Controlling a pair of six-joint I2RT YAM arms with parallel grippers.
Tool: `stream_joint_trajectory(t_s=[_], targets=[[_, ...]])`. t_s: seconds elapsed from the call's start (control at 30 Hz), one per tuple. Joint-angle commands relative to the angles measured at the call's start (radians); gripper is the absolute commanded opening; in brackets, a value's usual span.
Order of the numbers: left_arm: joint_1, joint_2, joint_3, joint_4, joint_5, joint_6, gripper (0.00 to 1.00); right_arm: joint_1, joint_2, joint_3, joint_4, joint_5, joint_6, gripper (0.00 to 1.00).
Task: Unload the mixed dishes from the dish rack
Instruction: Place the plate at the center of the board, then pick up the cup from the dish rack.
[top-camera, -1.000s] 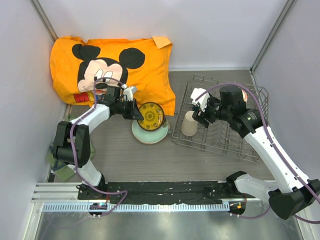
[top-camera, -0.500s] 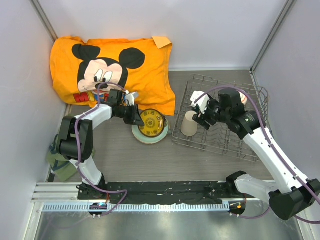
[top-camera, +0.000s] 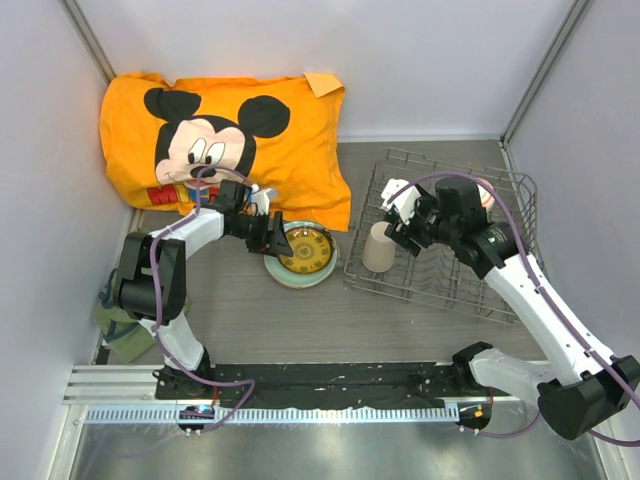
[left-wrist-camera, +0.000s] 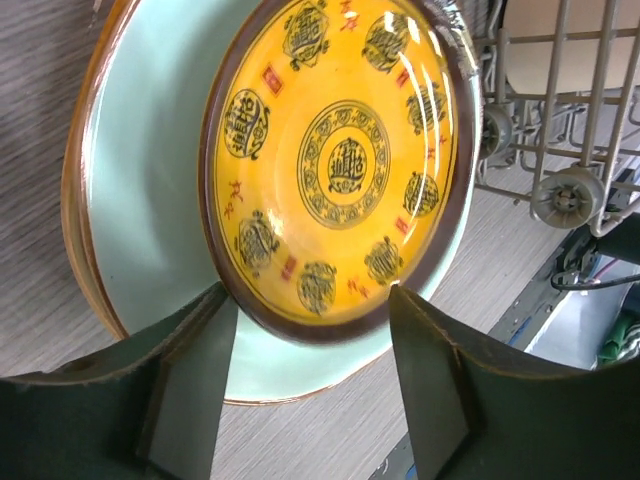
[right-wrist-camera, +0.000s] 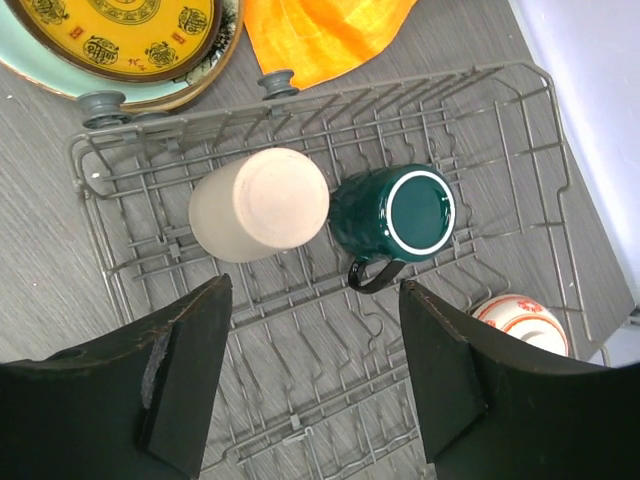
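Left wrist: plate (left-wrist-camera: 340, 160) lies flat beside the rack (right-wrist-camera: 300, 340), grey wood-grain table (left-wrist-camera: 520, 250) around it. Glossy glaze, brown rim, yellow centre with printed medallions, a larger pale-green plate beneath. Left gripper (left-wrist-camera: 310, 295) open, fingers straddling its near edge, nothing held. Right gripper (right-wrist-camera: 310, 290) open above the grey wire rack, empty. In the rack: matte beige cup (right-wrist-camera: 260, 205), glossy teal mug (right-wrist-camera: 400, 218) beside it, red-patterned bowl (right-wrist-camera: 522, 322) in a corner.

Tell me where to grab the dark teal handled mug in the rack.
From above, across the body of the dark teal handled mug, probably: it stands on end, a beige handleless cup crowds one side, and the handle juts from another.
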Motion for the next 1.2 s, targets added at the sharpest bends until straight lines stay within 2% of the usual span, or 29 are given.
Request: stream_joint_trajectory(t_s=[0.0, 0.43, 0.67, 0.77, 0.97, 1.17], targets=[[0.003, -0.033, 0.017, -0.024, -0.028, 0.035, 0.68, 0.003, 0.034, 0.004, 0.047, 0.056, 0.043, 0.79], [0.003, -0.127, 0.014, -0.065, -0.162, 0.098, 0.79, 0.003, 0.127, -0.007, 0.073, 0.01, 0.078, 0.93], [0.003, -0.173, 0.02, -0.064, -0.189, 0.106, 0.87, 0.003, 0.206, -0.01, 0.089, -0.042, 0.084, 0.99], [0.003, -0.185, 0.02, -0.068, -0.199, 0.112, 0.93, 0.003, 0.235, -0.016, 0.109, -0.048, 0.079, 0.99], [0.004, -0.205, 0.019, -0.064, -0.219, 0.118, 0.99, 0.003, 0.285, -0.019, 0.123, -0.059, 0.064, 1.0], [0.003, -0.213, 0.017, -0.056, -0.219, 0.116, 1.0, 0.003, 0.336, -0.01, 0.126, -0.07, 0.044, 1.0]])
